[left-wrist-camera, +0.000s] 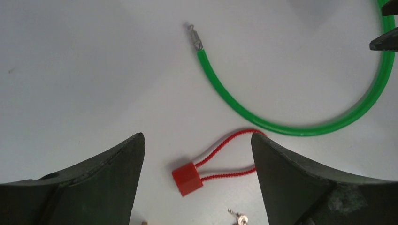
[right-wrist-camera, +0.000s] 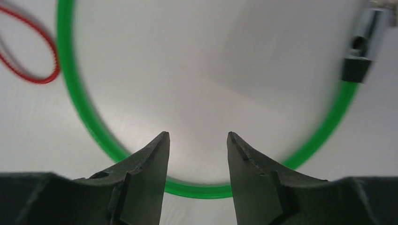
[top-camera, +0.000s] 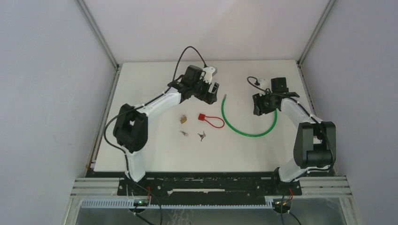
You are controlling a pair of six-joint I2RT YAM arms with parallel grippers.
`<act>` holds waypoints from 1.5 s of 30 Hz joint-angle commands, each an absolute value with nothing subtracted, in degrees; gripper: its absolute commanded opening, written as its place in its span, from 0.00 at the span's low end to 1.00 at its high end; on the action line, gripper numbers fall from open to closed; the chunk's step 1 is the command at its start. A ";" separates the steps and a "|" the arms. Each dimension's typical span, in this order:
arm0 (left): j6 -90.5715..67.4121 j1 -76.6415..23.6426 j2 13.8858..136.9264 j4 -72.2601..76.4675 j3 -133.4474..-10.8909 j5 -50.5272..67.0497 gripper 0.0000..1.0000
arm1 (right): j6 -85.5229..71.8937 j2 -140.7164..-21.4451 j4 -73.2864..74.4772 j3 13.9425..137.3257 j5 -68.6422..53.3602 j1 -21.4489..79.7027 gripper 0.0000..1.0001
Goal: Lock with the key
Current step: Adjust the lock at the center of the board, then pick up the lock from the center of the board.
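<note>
A red cable lock (top-camera: 202,117), a small red block with a thin red cable loop, lies mid-table; in the left wrist view the block (left-wrist-camera: 187,178) sits between and beyond my fingers. Two small keys (top-camera: 184,133) (top-camera: 202,136) lie just in front of it; one key (left-wrist-camera: 239,218) shows at the left wrist view's bottom edge. A small brass padlock (top-camera: 183,120) lies left of the red block. My left gripper (top-camera: 210,93) (left-wrist-camera: 197,137) is open and empty, above the table behind the red lock. My right gripper (top-camera: 261,108) (right-wrist-camera: 197,134) is open and empty over the green cable.
A green cable (top-camera: 248,133) curves in an open loop right of the red lock, one metal tip (left-wrist-camera: 195,37) at its far left end and a metal and black end (right-wrist-camera: 363,42) near my right gripper. Side rails and grey walls border the table.
</note>
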State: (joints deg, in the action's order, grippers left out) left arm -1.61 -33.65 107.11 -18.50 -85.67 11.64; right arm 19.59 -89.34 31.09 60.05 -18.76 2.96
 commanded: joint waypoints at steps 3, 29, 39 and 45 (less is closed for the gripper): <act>-4.00 -34.80 115.00 -21.05 -98.60 10.37 0.87 | 16.79 -92.92 27.24 66.76 -13.66 -4.33 0.57; -5.71 -35.60 120.53 -21.15 -101.14 14.51 0.85 | 16.14 -120.60 38.27 91.96 -23.39 -13.71 0.45; -6.57 -35.60 120.72 -20.92 -100.55 16.03 0.85 | 20.47 -120.44 38.15 90.19 -19.92 -13.16 0.40; -7.03 -35.68 121.15 -21.07 -100.70 15.22 0.84 | 21.28 -119.56 35.33 88.35 -16.85 -11.39 0.39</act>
State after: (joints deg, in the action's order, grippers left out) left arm -5.82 -35.29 122.13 -22.20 -100.27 14.63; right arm 19.46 -120.42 37.82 89.10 -19.51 -12.88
